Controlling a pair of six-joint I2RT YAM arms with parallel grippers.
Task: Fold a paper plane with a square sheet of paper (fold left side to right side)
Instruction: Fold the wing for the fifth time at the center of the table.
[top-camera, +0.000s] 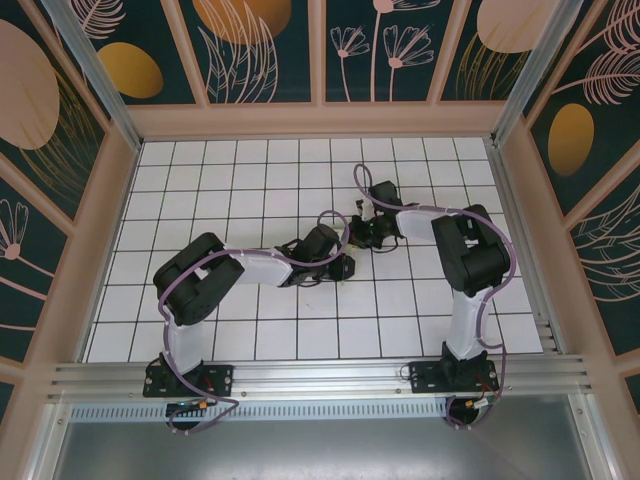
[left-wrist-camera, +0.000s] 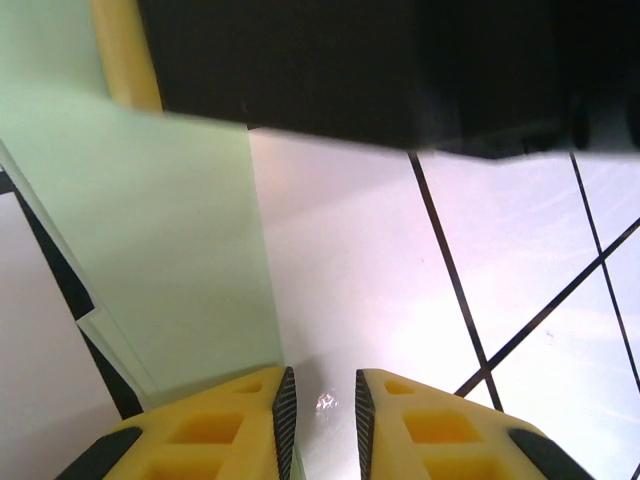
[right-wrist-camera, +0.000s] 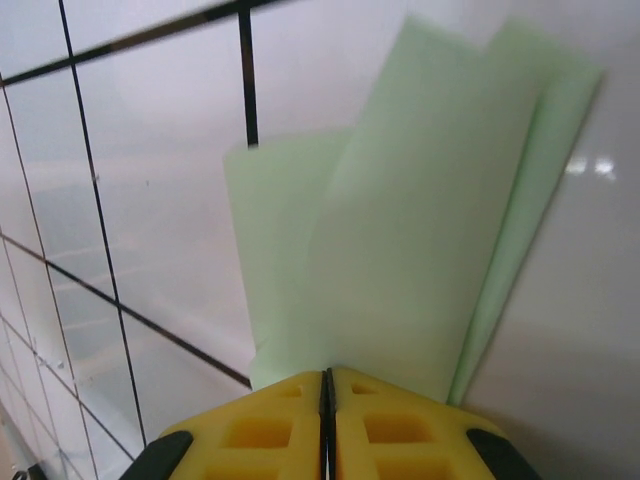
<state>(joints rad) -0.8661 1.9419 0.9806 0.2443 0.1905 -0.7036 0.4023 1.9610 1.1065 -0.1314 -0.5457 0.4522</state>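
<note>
Square sheet of paper (right-wrist-camera: 420, 220) lies near the middle of the tabletop (top-camera: 200, 330), well away from all four edges and from the painted walls (top-camera: 260, 50) around it. It is no longer flat. From my right wrist I see several mint-green layers, a long narrow flap lying over a wider one, so I judge the side-to-side folding to be partly done and no dart shape formed yet. My left arm (top-camera: 200, 280) and right arm (top-camera: 470, 260) both reach in and meet over that spot, where they hide nearly all of the sheet from above. My right hand (right-wrist-camera: 327, 378) is nearly closed but starting to open, and the folded layers run into its fingertips, so I take it to be letting go of the paper at one end. My left hand (left-wrist-camera: 320, 385) sits low with its jaws a little apart and nothing between them. One of its fingers (left-wrist-camera: 245, 420) is at the paper's near corner, and bare tabletop shows in the gap. The next move, as I read it, is to press or drag along the fold, with the edges lined up and the thin layers not sliding. The crowding is what stands in the way. The dark bulk of my right hand hangs just over my left, and the purple cables (top-camera: 365, 185) loop close by.
</note>
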